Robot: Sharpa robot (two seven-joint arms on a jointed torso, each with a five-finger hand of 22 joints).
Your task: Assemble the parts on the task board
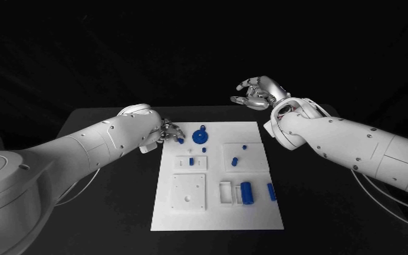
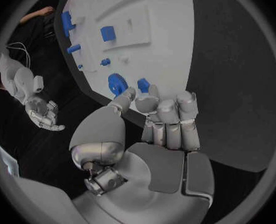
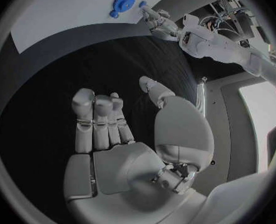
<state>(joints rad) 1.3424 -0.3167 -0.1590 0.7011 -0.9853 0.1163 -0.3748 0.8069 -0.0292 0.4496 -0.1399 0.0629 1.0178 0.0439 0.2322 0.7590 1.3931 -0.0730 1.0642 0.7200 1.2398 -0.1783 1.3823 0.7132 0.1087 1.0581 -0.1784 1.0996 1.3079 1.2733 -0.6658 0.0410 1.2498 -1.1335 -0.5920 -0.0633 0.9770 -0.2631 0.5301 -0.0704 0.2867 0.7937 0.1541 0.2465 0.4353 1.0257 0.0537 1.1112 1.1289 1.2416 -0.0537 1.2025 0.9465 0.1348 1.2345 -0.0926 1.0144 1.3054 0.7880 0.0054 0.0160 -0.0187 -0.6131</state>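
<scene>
The white task board (image 1: 213, 211) lies in the middle of the black table. My left hand (image 1: 169, 132) sits at the board's far left corner, and its thumb and a finger pinch a small blue part (image 1: 180, 140) standing at the board's edge. The same small blue part (image 2: 143, 84) shows between the fingertips of my left hand (image 2: 166, 119). Just beside it lies a round blue gear (image 1: 200, 136). My right hand (image 1: 257, 94) hovers above the table beyond the board's far right corner, fingers loosely apart and empty. Its palm (image 3: 122, 149) faces the dark table.
Several more blue parts are spread over the board: a block (image 1: 191, 161), a short peg (image 1: 234, 161), a long piece (image 1: 246, 192) in a recess and another (image 1: 271, 191) by the right edge. A raised square plate (image 1: 188, 192) sits near the front left.
</scene>
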